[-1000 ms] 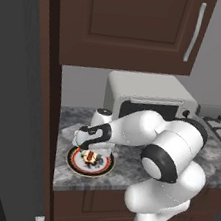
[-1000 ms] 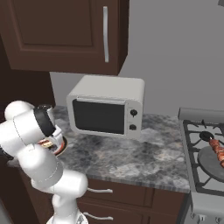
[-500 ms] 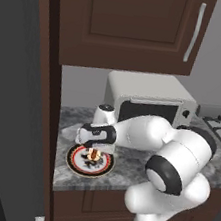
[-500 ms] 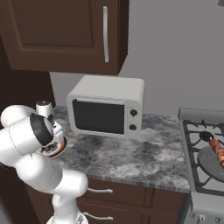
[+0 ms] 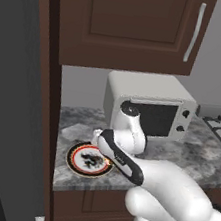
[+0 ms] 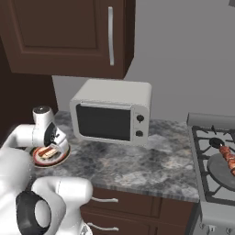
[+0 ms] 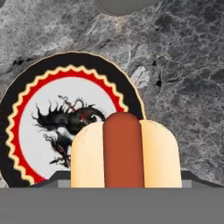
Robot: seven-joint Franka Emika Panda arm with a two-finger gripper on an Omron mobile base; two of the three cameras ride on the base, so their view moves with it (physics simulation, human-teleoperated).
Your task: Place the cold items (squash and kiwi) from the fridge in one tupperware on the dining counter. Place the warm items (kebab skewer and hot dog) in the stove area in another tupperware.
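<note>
Hot dog (image 7: 125, 151) is now in the claw (image 6: 49, 149): a second ago the jaws stood wide over the plate, now they've closed to a mid width on the bun. In the hand view the bun sits right at the bottom edge where the tips would be, sausage stripe centred. The arm has also swung up and back, and the plate (image 5: 77, 159) now shows bare in the left base view, with just the dragon print. You can treat the pick as made. I'd say the hot dog is lifted well clear of the plate.

What that means for you: the warm half is underway. Next is carrying it to a tupperware; I can't see one in these views. The kebab skewer (image 6: 227, 157) lies on a grey pan on the stove (image 6: 212, 158), well apart to the right, untouched.

Surface: the plate sits on the grey marbled worktop (image 6: 137, 160) near its left end, beside the tall dark panel (image 5: 45, 102). The plate has a black rim, red and yellow ring, white centre.

Room: a white microwave (image 5: 148, 106) stands behind the plate, close to the arm's wrist, so mind it on the retreat. Dark wood cabinet (image 6: 69, 34) overhead, drawers below, grey wall.
</note>
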